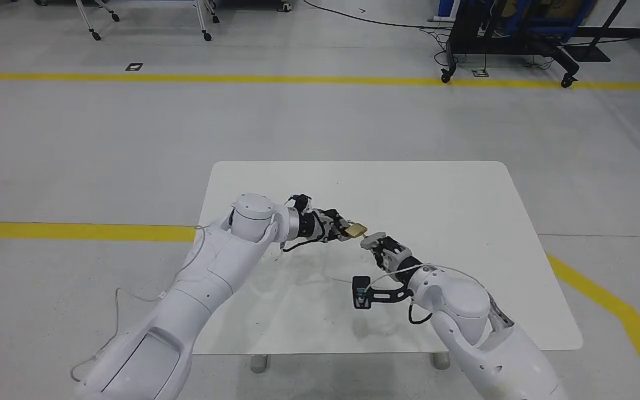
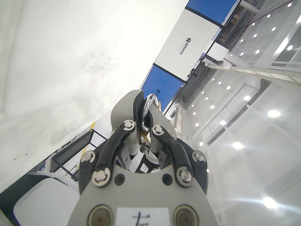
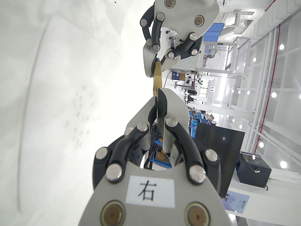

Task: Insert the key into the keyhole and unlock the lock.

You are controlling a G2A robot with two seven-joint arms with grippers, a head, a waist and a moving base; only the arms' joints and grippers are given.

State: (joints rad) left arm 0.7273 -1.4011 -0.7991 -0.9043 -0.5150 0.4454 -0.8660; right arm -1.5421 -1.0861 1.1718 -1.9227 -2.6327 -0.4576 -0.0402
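A brass padlock (image 1: 356, 231) hangs over the middle of the white table, with my left gripper (image 1: 345, 229) shut on it. In the left wrist view the silver shackle (image 2: 150, 98) shows between the fingers of the left gripper (image 2: 145, 103). My right gripper (image 1: 376, 243) faces it, shut on a small brass key (image 3: 155, 92). In the right wrist view the right gripper (image 3: 157, 98) holds the key's tip against the bottom of the lock (image 3: 157, 72), which the left gripper (image 3: 155, 65) holds opposite. The keyhole itself is hidden.
The white table (image 1: 450, 200) lies under both arms, with bare surface on every side of them. A wheeled rack (image 1: 150, 15) and a dark cart (image 1: 510, 40) stand far off on the floor beyond the yellow line.
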